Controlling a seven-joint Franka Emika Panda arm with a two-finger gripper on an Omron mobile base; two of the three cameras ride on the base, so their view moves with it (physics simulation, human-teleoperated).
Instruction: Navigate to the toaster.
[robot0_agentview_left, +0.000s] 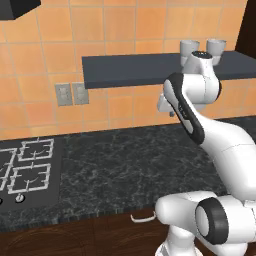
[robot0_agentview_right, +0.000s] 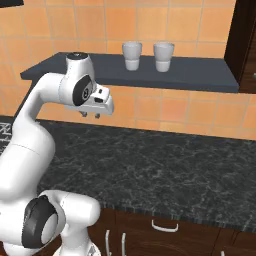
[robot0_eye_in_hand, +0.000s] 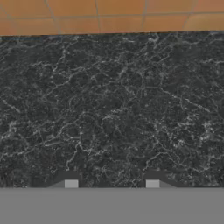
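The gripper (robot0_agentview_right: 91, 115) hangs over the black marble tabletop (robot0_agentview_right: 165, 165), jaws parted and empty. Two grey cups (robot0_agentview_right: 132, 55) stand on the shelf (robot0_agentview_right: 200, 75) above; the left base view adds a stove (robot0_agentview_left: 30, 170) (left of the arm).

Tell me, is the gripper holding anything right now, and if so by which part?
Nothing is held. The gripper hangs over the dark marble counter with its fingertips apart and only bare counter between them.

You see a dark, veined stone countertop (robot0_agentview_right: 165, 165) with a slight sheen, matt orange ceramic wall tiles (robot0_agentview_right: 165, 107), a smooth matt slate-grey shelf (robot0_agentview_right: 200, 72) and dark wood cabinet fronts (robot0_agentview_right: 200, 240).
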